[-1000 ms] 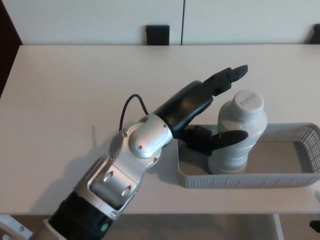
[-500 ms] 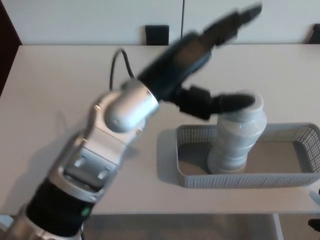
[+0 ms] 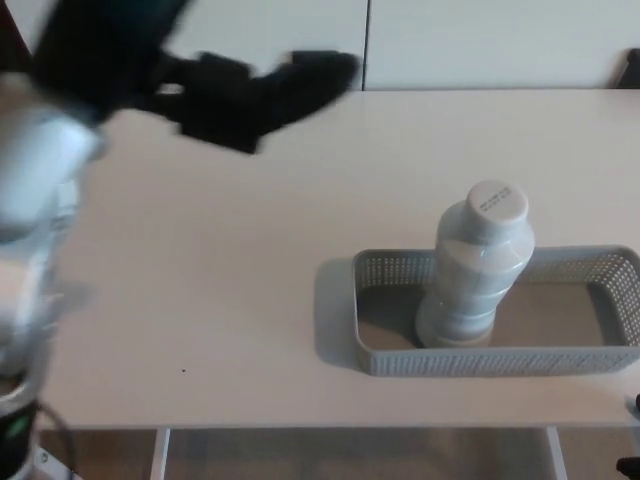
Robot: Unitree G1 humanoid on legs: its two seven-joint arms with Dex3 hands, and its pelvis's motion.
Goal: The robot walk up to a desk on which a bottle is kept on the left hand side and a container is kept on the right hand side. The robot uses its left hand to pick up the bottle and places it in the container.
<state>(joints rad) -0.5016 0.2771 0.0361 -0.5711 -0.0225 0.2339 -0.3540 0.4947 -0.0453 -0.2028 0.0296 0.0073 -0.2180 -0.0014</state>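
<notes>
We see the white bottle standing upright at the left end of the grey mesh container on the desk. Our left hand, blurred at upper left, holds nothing; whether its fingers are apart we cannot tell.

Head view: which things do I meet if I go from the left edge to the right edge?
Left hand, raised and blurred → desk bare stretch → container left wall → bottle standing upright in it → container's right end.
</notes>
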